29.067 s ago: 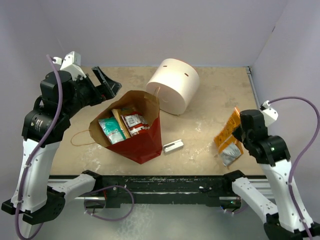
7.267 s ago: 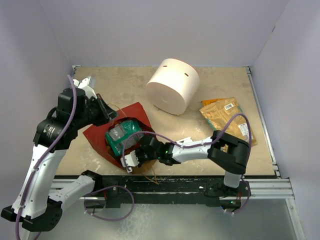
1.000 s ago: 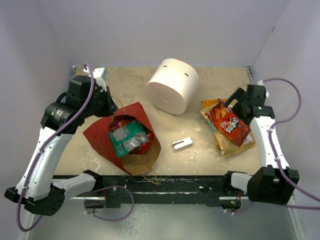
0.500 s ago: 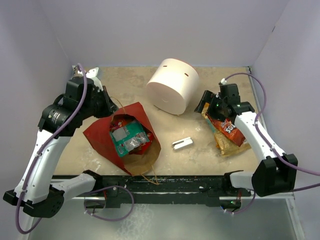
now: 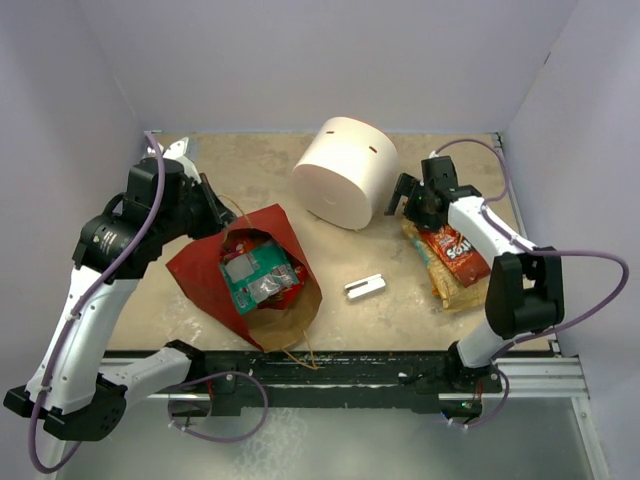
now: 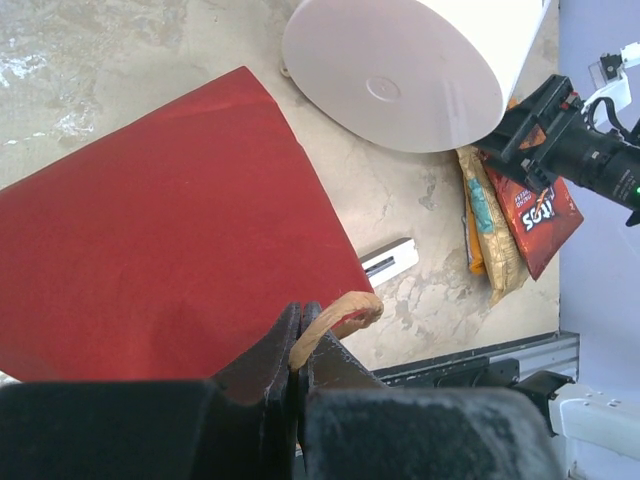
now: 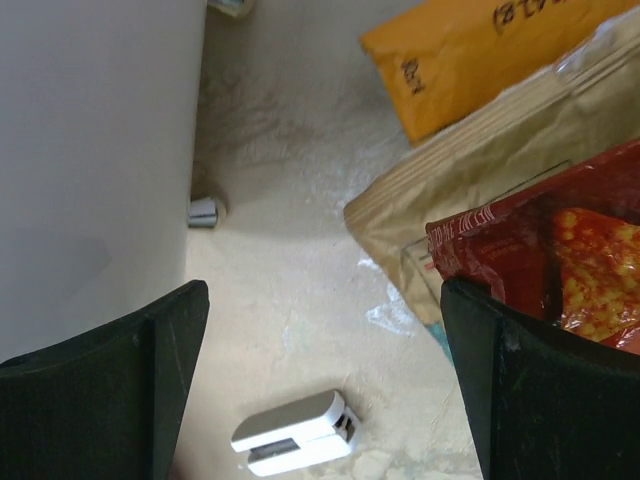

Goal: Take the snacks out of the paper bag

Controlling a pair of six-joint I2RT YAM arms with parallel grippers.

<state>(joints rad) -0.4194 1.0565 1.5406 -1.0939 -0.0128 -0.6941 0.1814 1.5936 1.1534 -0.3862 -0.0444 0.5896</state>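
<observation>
- Overhead, you've got part done: a pile of snacks (image 5: 455, 262) lies on the right, while teal packets (image 5: 255, 278) sit inside the paper bag (image 5: 200, 275), near left.
- Left wrist: your left gripper (image 6: 297, 345) is clenched on the twine handle (image 6: 340, 312).
- Right wrist: your right gripper (image 7: 322, 320) is spread and empty; the bagged packets are what's left.

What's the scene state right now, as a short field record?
left pincer: shut on the twine handle
right pincer: open, empty, between the white cylinder and the packets on the right
paper bag: lying on the table, mouth toward the near edge
in bag: teal packet plus at least one more
out of bag: red packet lying on a tan packet
other: grey bracket on the table between bag and pile
</observation>
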